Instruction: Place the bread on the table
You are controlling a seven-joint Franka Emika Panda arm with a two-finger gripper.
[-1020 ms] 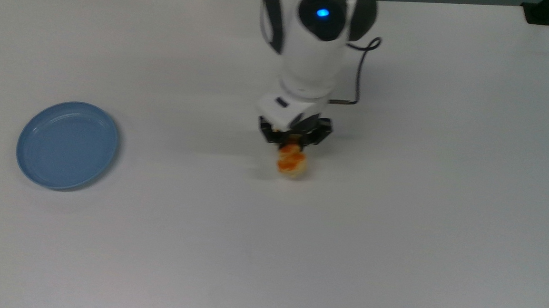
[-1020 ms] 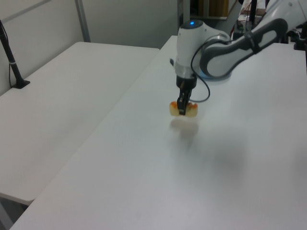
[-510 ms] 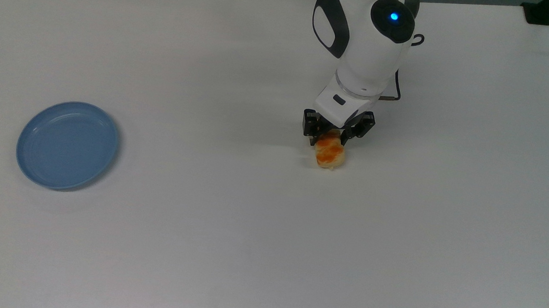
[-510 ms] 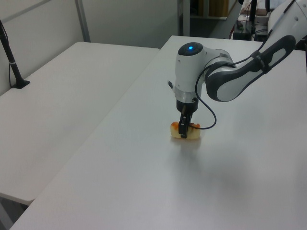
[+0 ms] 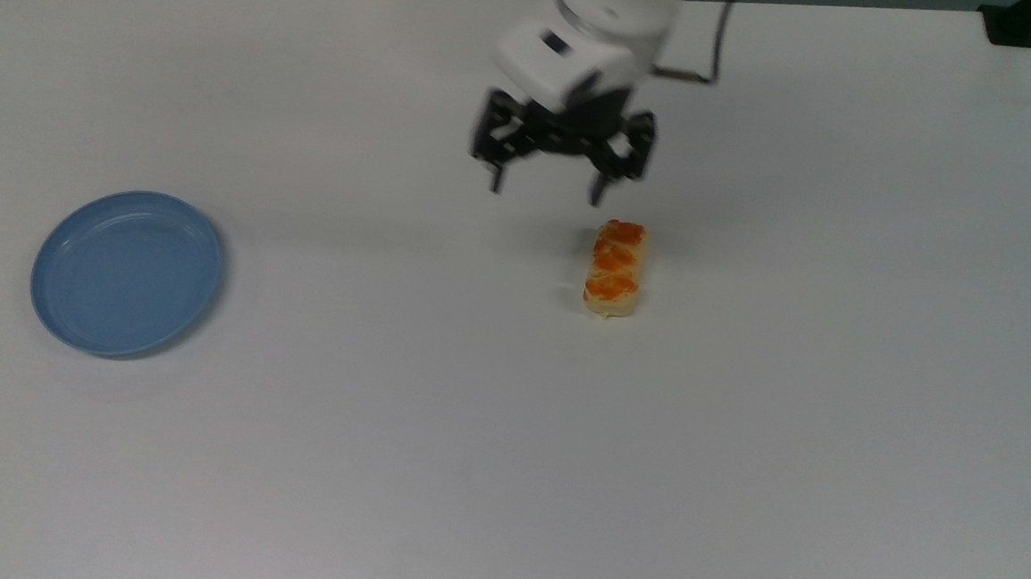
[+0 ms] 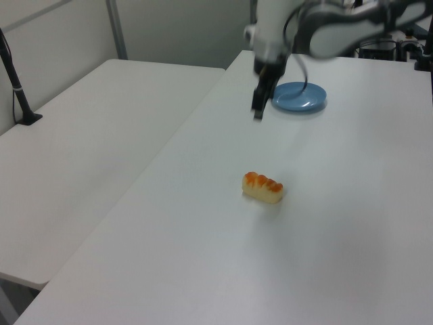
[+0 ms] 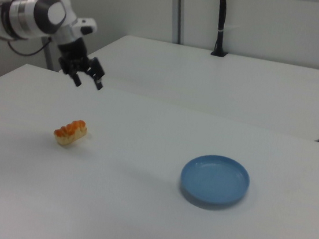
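The bread [image 5: 615,269], a pale-tan roll with three orange glazed patches, lies flat on the white table [image 5: 739,446] with nothing touching it. It also shows as the bread [image 6: 263,187] in the left view and the bread [image 7: 69,132] in the right view. My gripper [image 5: 546,188] hangs in the air above the table, up and to the left of the roll in the top view. It is open and empty. The same gripper [image 7: 89,83] is well above the roll in the right view; in the left view the gripper [image 6: 258,112] is seen edge-on.
A round blue plate [image 5: 126,272] sits empty at the top view's left, far from the roll; the plate [image 7: 215,180] also shows in the right view. A second white table [image 6: 81,135] stands alongside. A black post [image 6: 17,88] is clamped to it.
The gripper let go of the bread, opened wide, and rose up and back toward the arm's base. The bread now lies alone on the table.
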